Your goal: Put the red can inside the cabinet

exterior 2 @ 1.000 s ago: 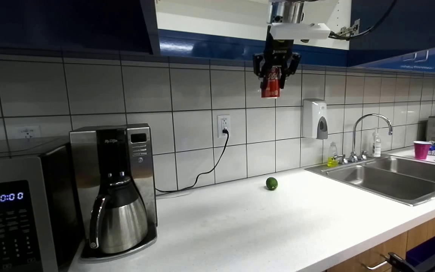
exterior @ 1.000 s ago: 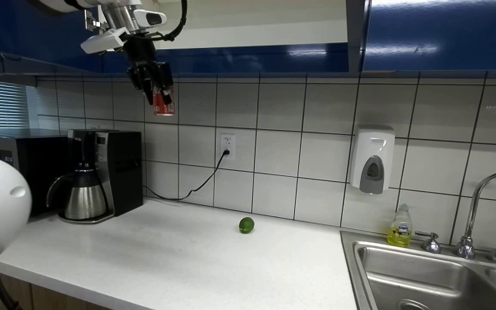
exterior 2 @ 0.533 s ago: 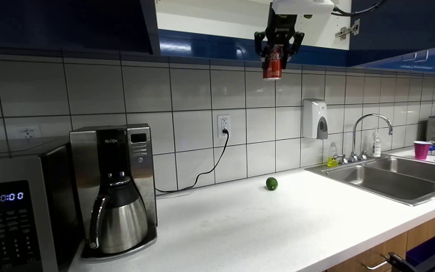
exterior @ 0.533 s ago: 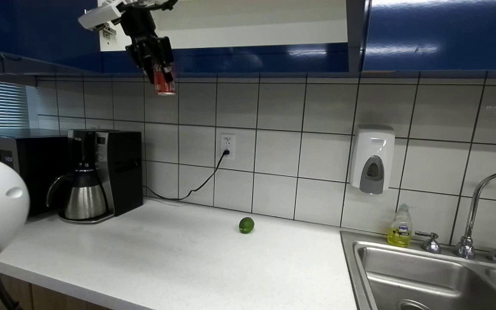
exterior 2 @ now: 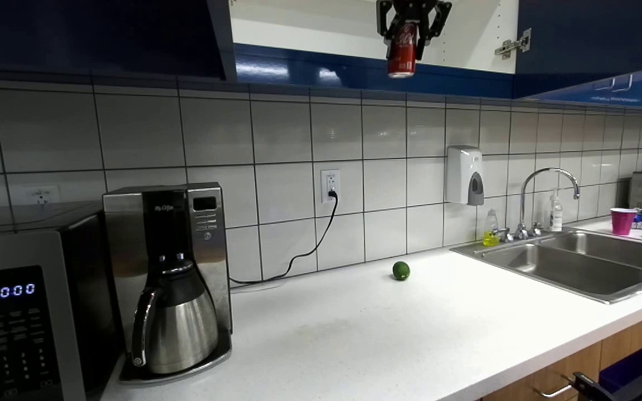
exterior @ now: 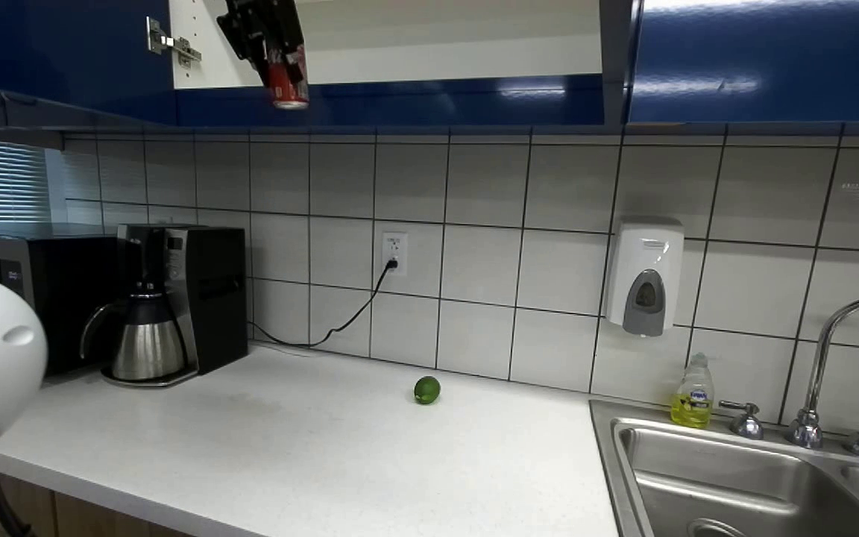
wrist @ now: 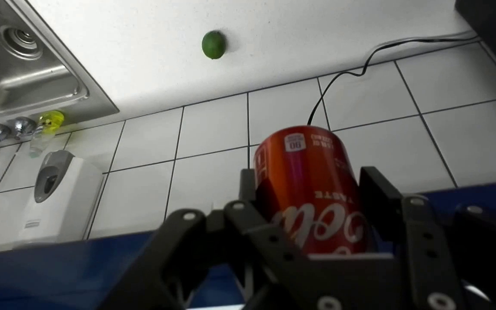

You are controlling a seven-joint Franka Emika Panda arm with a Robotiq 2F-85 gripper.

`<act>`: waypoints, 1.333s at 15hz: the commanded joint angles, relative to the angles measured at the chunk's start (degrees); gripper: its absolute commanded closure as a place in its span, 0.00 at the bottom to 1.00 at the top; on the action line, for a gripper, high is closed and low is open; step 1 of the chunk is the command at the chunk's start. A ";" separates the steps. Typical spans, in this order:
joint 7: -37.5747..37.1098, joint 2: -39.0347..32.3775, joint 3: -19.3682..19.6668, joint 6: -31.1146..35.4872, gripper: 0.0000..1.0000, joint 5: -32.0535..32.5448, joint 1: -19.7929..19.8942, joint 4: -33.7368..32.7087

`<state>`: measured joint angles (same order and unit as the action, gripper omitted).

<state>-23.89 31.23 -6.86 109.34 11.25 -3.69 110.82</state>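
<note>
The red can is held upright, slightly tilted, in my gripper. It also shows in an exterior view and in the wrist view. The fingers press on both sides of the can; its upper part is hidden between them. The cabinet stands open, with a white interior behind the can. In both exterior views the can's lower end overlaps the cabinet's blue bottom edge. The can appears to be in front of the opening. The arm above the gripper is out of view.
An open blue door with a hinge stands beside the opening. Below are a lime, a coffee maker, a microwave, a soap dispenser and a sink.
My gripper has risen with the red can, from below the cabinet's blue bottom edge to the height of that edge and the opening. The can stays gripped; the lime has not moved.
</note>
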 commanded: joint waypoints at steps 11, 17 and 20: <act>0.48 -15.31 -1.70 -11.15 0.63 0.31 2.09 -27.67; 0.08 -23.83 -1.31 -15.43 0.63 1.12 1.35 -39.59; -0.07 -28.46 -0.81 -17.72 0.63 1.72 0.79 -45.68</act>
<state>-23.90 8.65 -7.09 95.68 11.74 -3.39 74.53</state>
